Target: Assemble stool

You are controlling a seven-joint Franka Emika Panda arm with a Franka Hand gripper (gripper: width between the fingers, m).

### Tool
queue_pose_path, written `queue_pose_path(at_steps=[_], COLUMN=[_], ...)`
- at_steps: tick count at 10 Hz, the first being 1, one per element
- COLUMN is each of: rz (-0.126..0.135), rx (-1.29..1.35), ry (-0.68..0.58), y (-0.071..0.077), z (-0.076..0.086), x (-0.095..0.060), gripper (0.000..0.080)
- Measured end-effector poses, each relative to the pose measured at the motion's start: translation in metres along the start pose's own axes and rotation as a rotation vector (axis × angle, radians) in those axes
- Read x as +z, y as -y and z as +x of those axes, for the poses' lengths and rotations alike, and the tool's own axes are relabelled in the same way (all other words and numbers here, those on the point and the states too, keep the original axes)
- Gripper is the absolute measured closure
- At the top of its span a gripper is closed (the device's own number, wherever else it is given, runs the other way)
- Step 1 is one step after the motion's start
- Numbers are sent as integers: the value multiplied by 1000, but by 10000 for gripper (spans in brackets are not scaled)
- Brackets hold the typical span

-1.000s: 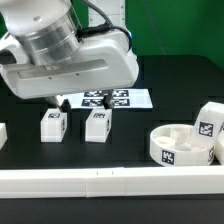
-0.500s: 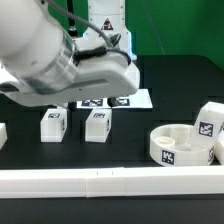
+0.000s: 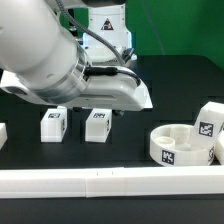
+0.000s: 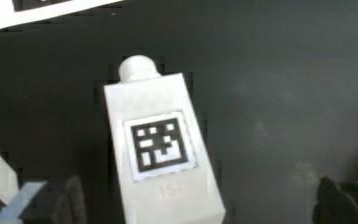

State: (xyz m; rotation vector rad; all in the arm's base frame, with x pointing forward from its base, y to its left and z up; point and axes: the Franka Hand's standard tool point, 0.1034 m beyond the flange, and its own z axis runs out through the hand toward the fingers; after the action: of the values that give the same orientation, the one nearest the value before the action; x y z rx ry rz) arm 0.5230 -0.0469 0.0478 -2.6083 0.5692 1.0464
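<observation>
White leg block (image 4: 158, 140) lying on the black table (image 4: 282, 90) beneath the hand (image 4: 195, 200), fingers spread, nothing clamped. Risk: off-centre closure could shove it.

White leg blocks (image 3: 54, 124), seat disc (image 3: 165, 152); b/w sq. tags (image 4: 156, 147); black table (image 3: 170, 90).

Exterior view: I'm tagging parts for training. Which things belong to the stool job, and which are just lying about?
Job: seat disc; leg block beside it; centre leg block; leg block on that one's exterior-view left.
Lying about: white border rail.
</observation>
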Motion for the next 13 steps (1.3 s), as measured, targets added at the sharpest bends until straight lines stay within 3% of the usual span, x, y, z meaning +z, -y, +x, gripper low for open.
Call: queue_pose_path(at_steps=[2, 3, 4, 8, 11, 13], rz=[-5, -51, -76, -76, -85, -88], rx=[3, 17, -36, -76, -85, -76], ry=[1, 4, -1, 23, 194, 183], y=[-1, -7, -7, -8, -14, -15], z=[0, 1, 3, 2, 0, 7], x=[1, 5, 5, 10, 22, 23], gripper=[151, 151, 151, 151, 151, 151])
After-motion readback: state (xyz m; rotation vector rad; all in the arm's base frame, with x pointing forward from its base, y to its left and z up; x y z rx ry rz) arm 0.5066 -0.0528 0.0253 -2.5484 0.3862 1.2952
